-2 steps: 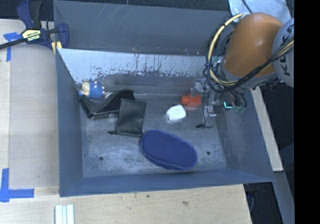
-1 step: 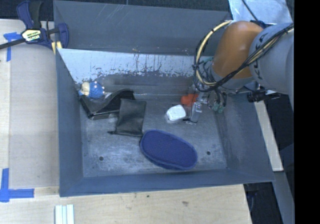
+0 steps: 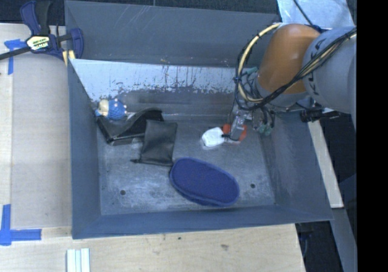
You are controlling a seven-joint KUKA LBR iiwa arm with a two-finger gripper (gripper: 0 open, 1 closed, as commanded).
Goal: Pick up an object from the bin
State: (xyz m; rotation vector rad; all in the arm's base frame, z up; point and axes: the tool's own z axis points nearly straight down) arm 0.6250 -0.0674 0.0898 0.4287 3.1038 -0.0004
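My gripper [image 3: 240, 123] hangs low in the bin's right part, near the back wall. Just to its lower left lies a small white lump [image 3: 211, 138] with an orange-red piece [image 3: 235, 134] at its right end, right under the gripper's tip; whether they touch I cannot make out. A dark blue oval pouch [image 3: 204, 182] lies on the floor in front, apart from the gripper.
Left of the middle lie a black folded flat thing [image 3: 157, 142] and a black bar [image 3: 124, 129]. A small blue and pale toy [image 3: 113, 108] sits in the back left corner. The arm with its orange cover and cables overhangs the bin's right wall.
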